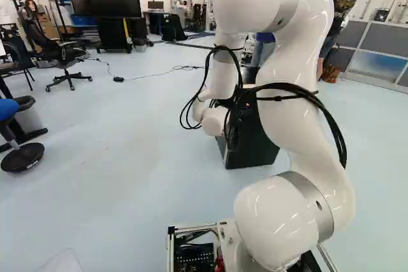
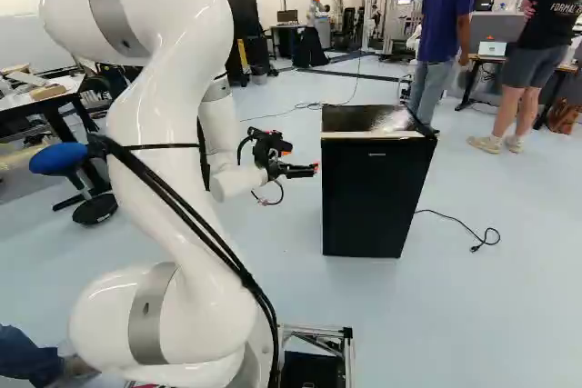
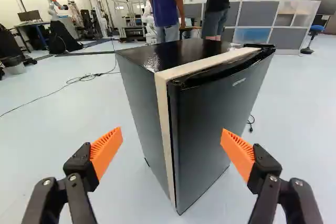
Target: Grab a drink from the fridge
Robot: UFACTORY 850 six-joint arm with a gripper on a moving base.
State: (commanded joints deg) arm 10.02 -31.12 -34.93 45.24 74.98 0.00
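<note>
While the black gripper [image 2: 304, 160] is directed towards the fridge [image 2: 371, 202], its two fingers stand wide apart, so the claw is in a released state, and the orange pads [image 3: 106, 150] face each other. The fridge, black and upright on the floor [image 3: 73, 145], is ahead of the gripper and apart from it. Its door [image 3: 218, 119] is closed, with a pale strip [image 3: 164, 124] running along the edge next to it, and what the fridge has inside is hidden. In the right base view, the fridge is to the right of the gripper; in the left base view, the arm [image 1: 287, 87] covers a part of it. One black cable [image 2: 450, 218] lies on the floor beside the fridge. At the left of the right base view, a blue stool [image 2: 60, 158] stands near a table [image 2: 45, 100].
</note>
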